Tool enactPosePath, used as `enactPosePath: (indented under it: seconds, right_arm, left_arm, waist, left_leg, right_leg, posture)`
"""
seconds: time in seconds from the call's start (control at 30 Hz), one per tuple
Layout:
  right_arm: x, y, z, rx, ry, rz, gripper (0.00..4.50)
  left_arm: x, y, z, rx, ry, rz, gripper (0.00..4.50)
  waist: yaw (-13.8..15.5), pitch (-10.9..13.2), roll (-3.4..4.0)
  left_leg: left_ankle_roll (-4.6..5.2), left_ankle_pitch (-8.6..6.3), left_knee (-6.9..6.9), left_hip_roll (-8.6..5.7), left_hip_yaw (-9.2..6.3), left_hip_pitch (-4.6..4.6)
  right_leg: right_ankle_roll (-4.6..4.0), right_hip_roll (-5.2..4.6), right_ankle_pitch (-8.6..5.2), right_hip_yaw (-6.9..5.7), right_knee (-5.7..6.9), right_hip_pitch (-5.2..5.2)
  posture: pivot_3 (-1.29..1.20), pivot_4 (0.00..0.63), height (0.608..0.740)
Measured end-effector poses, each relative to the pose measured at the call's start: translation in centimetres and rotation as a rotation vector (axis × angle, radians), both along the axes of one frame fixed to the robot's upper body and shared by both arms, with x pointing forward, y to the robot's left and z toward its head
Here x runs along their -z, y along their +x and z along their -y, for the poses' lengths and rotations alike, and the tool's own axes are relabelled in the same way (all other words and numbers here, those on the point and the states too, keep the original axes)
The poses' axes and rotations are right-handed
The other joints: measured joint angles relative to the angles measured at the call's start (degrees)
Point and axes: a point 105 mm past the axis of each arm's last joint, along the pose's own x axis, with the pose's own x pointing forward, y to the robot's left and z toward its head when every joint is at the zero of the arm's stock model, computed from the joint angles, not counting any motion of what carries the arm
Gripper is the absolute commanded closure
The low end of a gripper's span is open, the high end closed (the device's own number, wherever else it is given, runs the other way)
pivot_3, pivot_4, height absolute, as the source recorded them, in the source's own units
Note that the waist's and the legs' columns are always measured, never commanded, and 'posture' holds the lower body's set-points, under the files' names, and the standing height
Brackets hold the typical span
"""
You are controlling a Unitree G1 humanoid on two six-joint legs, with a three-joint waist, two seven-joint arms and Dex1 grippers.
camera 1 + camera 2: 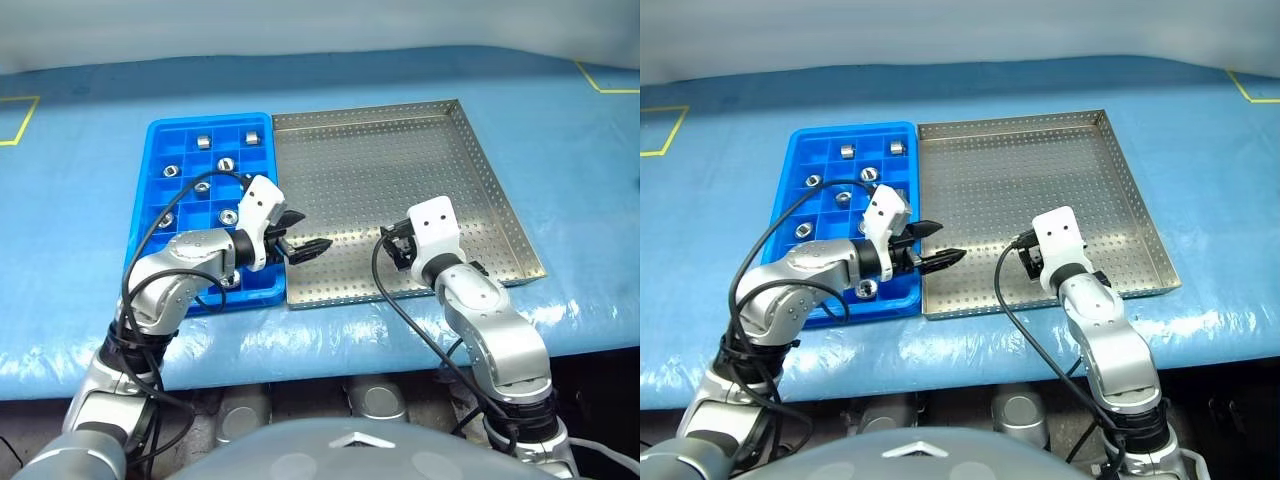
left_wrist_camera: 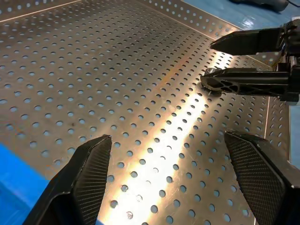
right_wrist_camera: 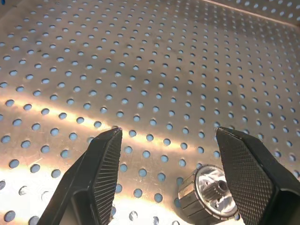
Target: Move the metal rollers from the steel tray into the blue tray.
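The steel tray (image 1: 400, 150) lies right of the blue tray (image 1: 210, 119). Several metal rollers (image 1: 226, 163) sit in separate compartments of the blue tray. One metal roller (image 3: 208, 192) lies on the perforated steel floor near the tray's front edge. It lies below and partly behind one finger of my open right gripper (image 3: 176, 180), not yet between the fingers, and I cannot tell whether it touches it. My left gripper (image 1: 312, 232) is open and empty, low over the steel tray's left front part and pointing toward the right gripper (image 2: 246, 61).
Both trays rest on a table under a blue cover (image 1: 560, 120), whose front edge runs just before the trays. Yellow tape marks (image 1: 18, 120) lie at the far corners. A black cable (image 1: 385, 285) loops off each wrist.
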Motion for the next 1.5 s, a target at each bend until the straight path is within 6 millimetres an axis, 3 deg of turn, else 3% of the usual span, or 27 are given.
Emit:
enactPosePath:
  seconds: [0.37,0.5,0.6,0.73,0.83,0.93,1.1,1.2,1.33,1.47,1.5]
  right_arm:
    - [2.3,0.5,2.0,0.101,0.016,-0.052,1.15]
    - [3.0,0.6,1.9,0.102,0.028,-0.072,2.06]
    - [3.2,0.7,1.8,0.104,0.036,-0.069,3.04]
    - [2.9,0.9,1.3,0.106,0.076,-0.059,3.16]
    - [1.3,1.7,-0.9,0.031,0.135,-0.009,3.16]
    - [-2.0,2.1,-5.3,-0.143,0.214,0.086,3.16]
    - [-5.7,0.9,-14.3,-0.518,0.361,0.125,3.16]
    - [-5.2,0.5,-17.2,-0.621,0.379,0.088,3.16]
    - [-2.6,1.2,-17.6,-0.599,0.344,0.009,3.16]
    - [-1.6,1.3,-17.6,-0.594,0.343,-0.027,3.16]
    - [-1.5,1.4,-17.6,-0.593,0.344,-0.031,2.81]
  left_arm:
    - [0.0,-0.1,0.6,0.011,-0.016,0.001,0.32]
    - [0.1,-0.1,0.5,0.002,-0.012,-0.001,0.32]
    - [0.1,0.1,0.2,-0.016,-0.007,0.005,0.32]
    - [-0.1,0.6,-0.7,-0.056,0.001,0.017,0.32]
    - [-0.7,1.4,-2.2,-0.127,-0.007,0.043,0.32]
    - [-1.7,2.9,-5.7,-0.270,0.023,0.093,0.32]
    - [-4.3,4.5,-12.1,-0.500,0.086,0.192,0.32]
    - [-4.9,4.5,-12.9,-0.533,0.085,0.215,0.32]
    - [-4.4,4.1,-12.8,-0.541,0.085,0.205,0.32]
    - [-3.8,3.5,-12.1,-0.535,0.076,0.197,0.32]
    - [-3.9,3.4,-11.9,-0.532,0.073,0.199,0.32]
  waist:
    - [-0.1,0.0,0.01]
    - [-0.1,0.0,0.02]
    - [0.1,0.0,0.02]
    - [-0.1,0.0,0.03]
    - [-0.4,0.0,0.04]
    - [-0.5,0.0,0.04]
    - [0.0,0.0,0.02]
    - [1.2,0.0,-0.02]
    - [2.6,0.0,-0.03]
    - [3.4,0.0,-0.04]
    - [3.5,0.0,-0.04]
  left_leg:
    - [0.01,-0.01,0.02,0.00,0.03,0.02]
    - [0.01,-0.01,0.01,0.02,0.03,0.06]
    - [0.01,-0.01,0.07,0.01,0.03,0.11]
    - [0.01,-0.01,0.06,0.03,0.04,0.10]
    - [0.01,-0.01,0.03,0.07,0.06,0.10]
    - [0.01,-0.01,-0.02,0.18,0.01,0.13]
    - [0.01,0.00,-0.08,0.18,-0.03,0.05]
    - [0.00,-0.01,-0.08,0.06,-0.06,0.01]
    - [-0.07,-0.03,-0.08,-0.02,-0.02,-0.04]
    - [-0.08,-0.03,-0.09,0.05,-0.09,-0.03]
    - [-0.09,-0.02,-0.09,0.06,-0.09,-0.02]
  right_leg:
    - [0.00,0.00,0.00,0.03,-0.01,0.01]
    - [0.00,0.03,0.01,0.03,0.00,0.03]
    - [0.06,0.02,0.05,0.05,0.01,0.11]
    - [0.06,0.04,0.07,0.07,0.03,0.06]
    - [0.03,0.09,0.09,0.10,0.07,0.01]
    - [-0.03,0.19,0.07,0.04,0.10,-0.01]
    - [-0.08,0.16,0.06,-0.01,0.04,-0.06]
    - [-0.31,0.02,0.20,-0.07,-0.10,0.01]
    - [-0.35,-0.09,0.23,-0.05,-0.19,0.00]
    - [-0.36,-0.01,0.23,-0.11,-0.12,-0.02]
    - [-0.36,0.00,0.23,-0.12,-0.09,-0.03]
  posture:
    - [-0.17,0.150,0.740]
    - [-0.16,0.150,0.740]
    - [-0.16,0.150,0.740]
    - [-0.15,0.150,0.740]
    - [-0.15,0.150,0.740]
    - [-0.11,0.150,0.740]
    - [-0.07,0.150,0.740]
    - [-0.05,0.150,0.740]
    - [-0.02,0.150,0.740]
    - [-0.01,0.150,0.740]
    - [-0.01,0.150,0.740]
